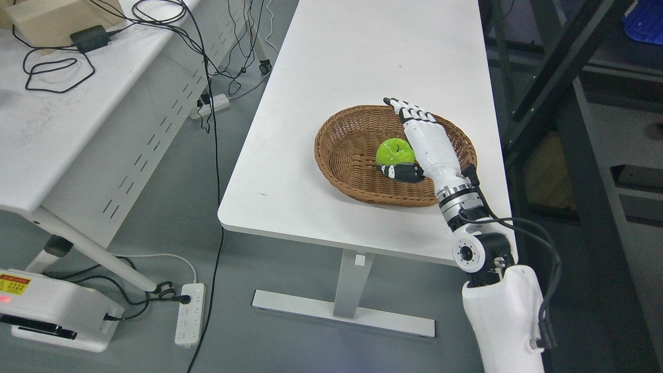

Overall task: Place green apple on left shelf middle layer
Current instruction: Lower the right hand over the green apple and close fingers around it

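Clearly the task is at its start: from the head view, the shiny green apple (395, 151) lies in the round brown wicker basket (346, 155) on the white tabletop (362, 62). The white right hand (414, 140) reaches beside it, fingers extended, thumb touching the fruit, not yet closed around it. Lifting and carrying to the shelf remain.

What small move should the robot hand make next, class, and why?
Probably curl the fingers around the round green apple. The right robot hand is open beside it in the brown woven wicker basket, thumb under its near side, fingers still straight, so it is not yet gripped.
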Tool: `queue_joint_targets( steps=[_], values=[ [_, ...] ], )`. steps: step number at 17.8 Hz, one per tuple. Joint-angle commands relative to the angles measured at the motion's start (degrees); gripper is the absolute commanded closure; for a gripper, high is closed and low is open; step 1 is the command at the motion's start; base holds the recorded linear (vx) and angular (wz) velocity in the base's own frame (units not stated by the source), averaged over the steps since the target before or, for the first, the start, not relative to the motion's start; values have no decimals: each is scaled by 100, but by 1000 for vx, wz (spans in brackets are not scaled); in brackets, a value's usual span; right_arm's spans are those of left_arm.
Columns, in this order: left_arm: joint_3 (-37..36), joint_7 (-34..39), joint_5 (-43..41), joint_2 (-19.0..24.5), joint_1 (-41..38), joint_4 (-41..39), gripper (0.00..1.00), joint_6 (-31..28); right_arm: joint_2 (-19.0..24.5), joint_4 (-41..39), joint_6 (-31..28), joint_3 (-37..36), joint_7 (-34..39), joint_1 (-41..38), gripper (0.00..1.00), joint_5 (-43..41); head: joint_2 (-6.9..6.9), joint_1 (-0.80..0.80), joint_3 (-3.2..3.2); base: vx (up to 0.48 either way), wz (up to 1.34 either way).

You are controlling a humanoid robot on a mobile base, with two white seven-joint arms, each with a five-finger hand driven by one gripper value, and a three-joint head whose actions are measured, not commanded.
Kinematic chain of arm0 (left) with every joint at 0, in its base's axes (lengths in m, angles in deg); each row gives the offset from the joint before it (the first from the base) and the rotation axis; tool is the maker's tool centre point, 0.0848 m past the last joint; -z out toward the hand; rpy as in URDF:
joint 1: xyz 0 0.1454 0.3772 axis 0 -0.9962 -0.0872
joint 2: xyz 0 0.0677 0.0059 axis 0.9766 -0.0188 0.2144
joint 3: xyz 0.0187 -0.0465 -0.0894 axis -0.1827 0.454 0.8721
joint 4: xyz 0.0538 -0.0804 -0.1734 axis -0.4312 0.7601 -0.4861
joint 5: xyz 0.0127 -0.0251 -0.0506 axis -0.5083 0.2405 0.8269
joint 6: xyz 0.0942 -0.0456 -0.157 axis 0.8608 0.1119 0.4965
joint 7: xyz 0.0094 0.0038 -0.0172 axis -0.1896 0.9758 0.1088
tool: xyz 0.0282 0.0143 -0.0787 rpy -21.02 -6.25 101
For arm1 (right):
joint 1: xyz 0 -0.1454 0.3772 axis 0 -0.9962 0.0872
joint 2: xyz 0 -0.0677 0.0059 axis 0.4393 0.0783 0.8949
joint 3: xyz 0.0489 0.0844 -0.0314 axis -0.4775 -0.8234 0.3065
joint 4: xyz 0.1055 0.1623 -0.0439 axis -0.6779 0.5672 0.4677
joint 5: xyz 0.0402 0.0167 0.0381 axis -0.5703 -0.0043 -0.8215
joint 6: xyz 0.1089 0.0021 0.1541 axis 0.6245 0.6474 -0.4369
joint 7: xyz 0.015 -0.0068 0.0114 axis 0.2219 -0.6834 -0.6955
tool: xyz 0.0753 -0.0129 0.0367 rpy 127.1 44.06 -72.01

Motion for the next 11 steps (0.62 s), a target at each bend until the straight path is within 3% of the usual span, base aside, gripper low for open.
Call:
queue_joint_targets(
  steps=[1,11],
  values=[
    [0,-1,0,100,0,1,0,0,-105,827,-4,586,315,205,0,238,0,0,0,88,15],
    [0,-1,0,100,0,1,0,0,-333,1777,-92,648,378,908,0,317,0,0,0,35,2]
  ],
)
